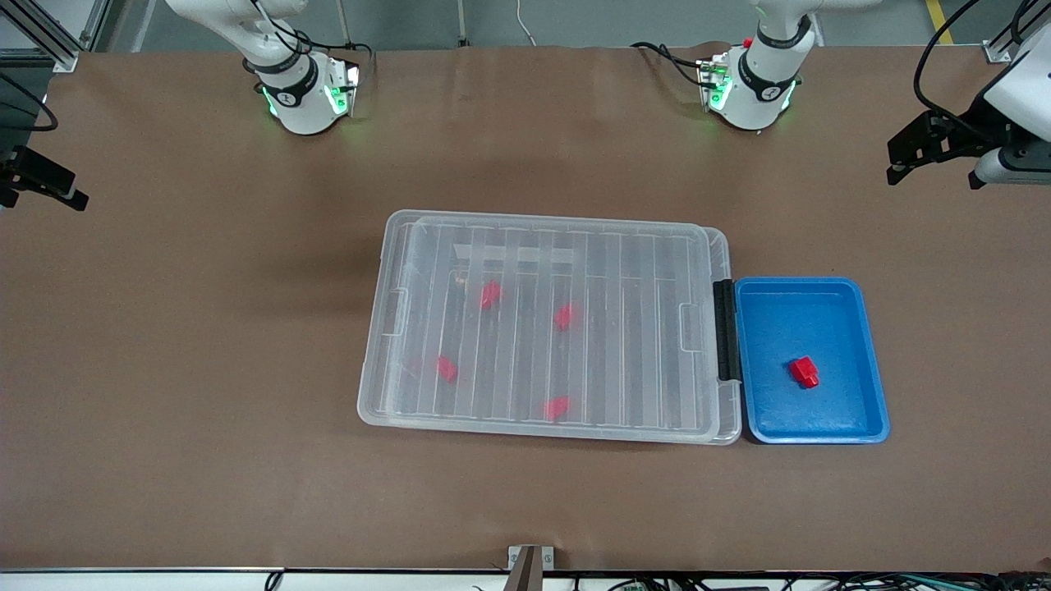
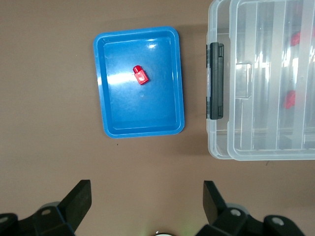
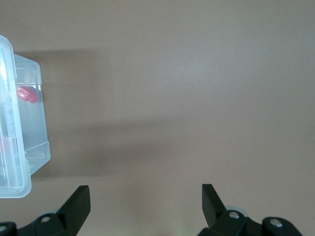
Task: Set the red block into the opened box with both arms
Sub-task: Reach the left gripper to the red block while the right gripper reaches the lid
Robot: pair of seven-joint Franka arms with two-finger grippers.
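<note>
One red block (image 1: 805, 372) (image 2: 141, 75) lies in a blue tray (image 1: 875, 361) (image 2: 101, 98). The tray stands beside the box (image 1: 376, 361) (image 2: 219, 142) (image 3: 19, 182), toward the left arm's end of the table. The ribbed clear lid (image 1: 624, 328) lies flat on the box, and a black clip handle (image 1: 725, 328) sits on the side facing the tray. Several more red blocks (image 1: 490, 295) show through the lid. My left gripper (image 1: 903, 164) (image 2: 146, 189) hangs open, high over bare table near the tray. My right gripper (image 1: 49, 180) (image 3: 145, 191) hangs open over bare table at the right arm's end.
Brown table surface surrounds the box and the tray. The two arm bases (image 1: 304, 90) (image 1: 751, 86) stand along the edge farthest from the front camera. A small bracket (image 1: 530, 562) sits at the nearest table edge.
</note>
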